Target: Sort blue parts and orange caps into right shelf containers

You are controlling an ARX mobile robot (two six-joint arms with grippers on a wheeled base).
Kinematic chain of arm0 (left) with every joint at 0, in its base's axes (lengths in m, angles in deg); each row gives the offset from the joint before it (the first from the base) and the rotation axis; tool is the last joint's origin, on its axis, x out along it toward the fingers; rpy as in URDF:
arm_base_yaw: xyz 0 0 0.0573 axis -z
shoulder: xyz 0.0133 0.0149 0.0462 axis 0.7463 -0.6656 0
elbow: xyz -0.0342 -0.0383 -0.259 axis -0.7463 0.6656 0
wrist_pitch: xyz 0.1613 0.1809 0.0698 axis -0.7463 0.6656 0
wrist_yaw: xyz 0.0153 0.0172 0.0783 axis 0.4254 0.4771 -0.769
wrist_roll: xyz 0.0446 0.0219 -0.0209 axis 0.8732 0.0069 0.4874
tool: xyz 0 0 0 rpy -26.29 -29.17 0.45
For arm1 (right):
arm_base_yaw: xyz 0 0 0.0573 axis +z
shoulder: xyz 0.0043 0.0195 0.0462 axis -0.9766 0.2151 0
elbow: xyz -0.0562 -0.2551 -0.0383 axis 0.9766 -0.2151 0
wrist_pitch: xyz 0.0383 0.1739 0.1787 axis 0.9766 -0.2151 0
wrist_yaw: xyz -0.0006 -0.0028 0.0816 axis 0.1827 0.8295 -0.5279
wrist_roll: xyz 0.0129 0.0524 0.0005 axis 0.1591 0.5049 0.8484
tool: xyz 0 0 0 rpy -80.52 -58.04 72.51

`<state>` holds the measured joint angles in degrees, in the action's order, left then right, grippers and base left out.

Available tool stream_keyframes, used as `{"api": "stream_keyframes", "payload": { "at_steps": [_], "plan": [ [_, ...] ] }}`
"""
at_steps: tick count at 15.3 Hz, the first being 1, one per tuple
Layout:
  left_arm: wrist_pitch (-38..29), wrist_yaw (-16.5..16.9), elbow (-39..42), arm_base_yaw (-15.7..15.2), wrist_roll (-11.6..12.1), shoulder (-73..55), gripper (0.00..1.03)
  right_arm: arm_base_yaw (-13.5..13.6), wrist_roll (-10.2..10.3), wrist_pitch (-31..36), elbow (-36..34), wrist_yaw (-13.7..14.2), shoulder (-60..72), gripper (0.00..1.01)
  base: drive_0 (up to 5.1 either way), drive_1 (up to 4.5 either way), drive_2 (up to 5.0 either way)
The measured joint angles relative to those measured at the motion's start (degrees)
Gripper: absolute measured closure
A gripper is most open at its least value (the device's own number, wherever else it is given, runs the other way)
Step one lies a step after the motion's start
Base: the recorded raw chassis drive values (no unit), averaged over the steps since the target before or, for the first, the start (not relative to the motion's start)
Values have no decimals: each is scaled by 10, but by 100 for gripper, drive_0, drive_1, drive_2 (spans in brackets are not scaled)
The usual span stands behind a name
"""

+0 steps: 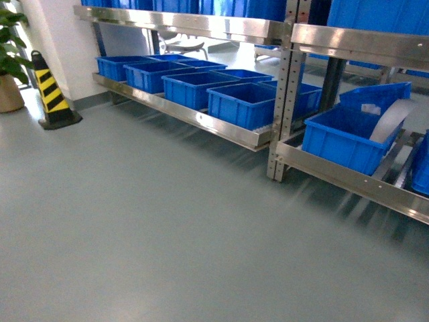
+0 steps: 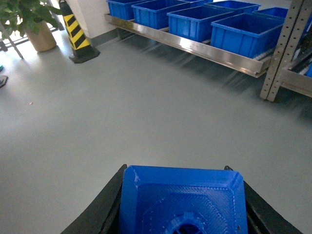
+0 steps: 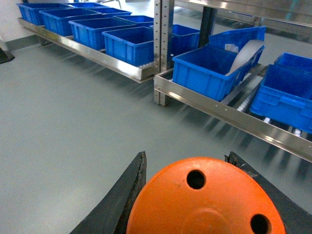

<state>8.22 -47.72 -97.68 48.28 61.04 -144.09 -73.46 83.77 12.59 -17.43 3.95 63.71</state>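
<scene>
Grey floor (image 1: 147, 228) lay bare between the robot and the steel shelf (image 1: 348, 176), with a striped cone (image 1: 50, 90) and a potted plant (image 1: 8, 60) off to the left by the wall.

The left gripper (image 2: 181, 204) was clamped on one blue part (image 2: 181, 197), its black fingers (image 2: 100, 209) pressed against both sides. The right gripper (image 3: 204, 200) was likewise clamped on one orange cap (image 3: 204, 202), holes facing the camera. Neither arm showed in the head view, so both loads were held low and back from the rack.

Count at this moment: one blue part, one orange cap, both in hand. On the left rack's bottom tier at least six blue crates (image 1: 241, 104) stood in two rows. On the right rack the head view showed one crate (image 1: 345, 137) at the front rail, another behind it, and a third cut by the frame edge; the right wrist view showed two more crates (image 3: 287, 97) stacked further right.

Risks, in my judgement: the shelf was not yet within reach, so a jolt of the base could loosen either grip. A white sheet (image 1: 392, 119) leaned out of the front right crate and could deflect a dropped piece. The overhanging upper rail (image 1: 362, 41) left limited clearance for an arm. With crates looking alike, each piece could land in the wrong one.
</scene>
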Motion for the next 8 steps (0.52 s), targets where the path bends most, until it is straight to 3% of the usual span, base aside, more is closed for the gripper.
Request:
{"api": "stream_keyframes", "payload": {
  "at_steps": [8],
  "plan": [
    [0, 1, 0, 0, 0, 0, 59, 0, 0, 0, 0, 0, 0, 59, -161, -161, -161]
  ]
}}
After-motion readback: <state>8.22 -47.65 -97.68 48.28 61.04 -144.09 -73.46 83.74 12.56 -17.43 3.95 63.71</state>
